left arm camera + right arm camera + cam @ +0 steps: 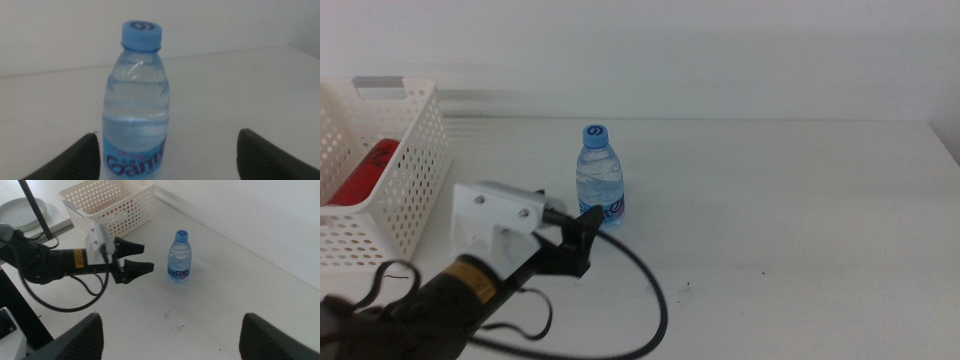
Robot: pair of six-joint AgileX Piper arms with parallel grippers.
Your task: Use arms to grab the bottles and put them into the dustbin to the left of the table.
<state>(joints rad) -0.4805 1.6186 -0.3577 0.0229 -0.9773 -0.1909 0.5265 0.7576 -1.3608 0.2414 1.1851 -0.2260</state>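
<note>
We read this as robotics lab or test cell, not home. Large plain white flat worktop [800, 230] against bare white wall [720, 50], no decoration. Black-bodied robot arm with black cable [60, 262] mounted at worktop edge, black two-fingered end effector [142, 257] at its tip. Staged props only: small clear water bottle with blue cap [599, 178], white perforated plastic basket [380, 190] holding red can [365, 170]. Round grey plate-like object [20, 210] beyond worktop; we cannot identify it.

Middle overhead; left wrist close, right wrist far; all share water bottle [600, 177].
</note>
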